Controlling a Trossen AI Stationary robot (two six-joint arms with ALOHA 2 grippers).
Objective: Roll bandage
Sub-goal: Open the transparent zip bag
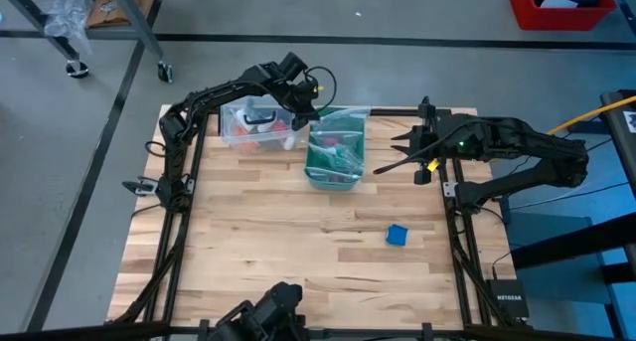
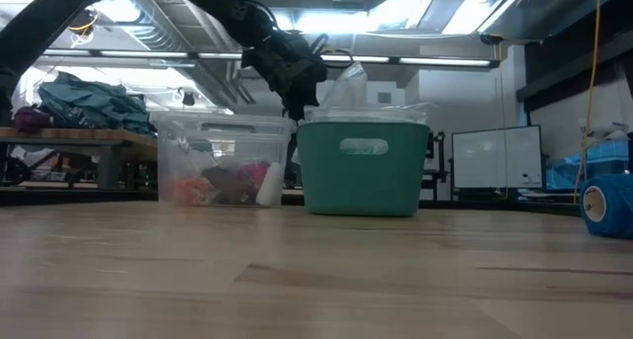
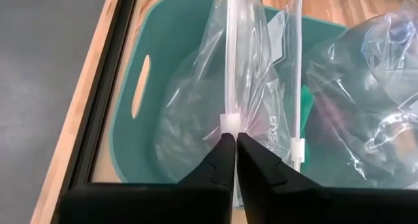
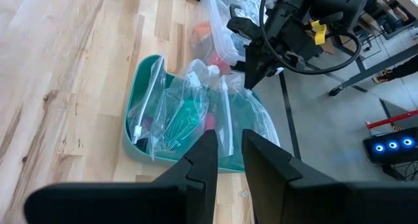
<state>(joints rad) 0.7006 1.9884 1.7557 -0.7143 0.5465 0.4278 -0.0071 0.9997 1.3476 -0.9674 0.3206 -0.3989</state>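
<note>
The bandage is a small bright blue roll [image 1: 397, 235] standing on the wooden table toward the near right; it also shows at the right edge of the low view [image 2: 605, 206]. No gripper touches it. My left gripper [image 3: 235, 145] is over the far end of the teal basket [image 1: 333, 172], shut on a clear plastic zip bag [image 3: 255, 87] that stands in the basket. My right gripper [image 4: 228, 145] is open and empty, slanting down high above the table to the right of the basket [image 4: 140, 142], pointing at it. My left gripper pinches the clear bag's zip-strip top edge [image 3: 228, 123] between its two fingertips, right beside the white slider. The fingers come from above, slanting down from the table's left side. The bag's lower part stays inside the basket, and its top stands above the rim [image 2: 346, 87].
A clear plastic bin [image 1: 253, 124] with coloured items stands just left of the basket at the far edge. Several other clear bags [image 4: 189, 113] fill the basket. Bare wood [image 1: 278, 232] lies over the middle and near part of the table.
</note>
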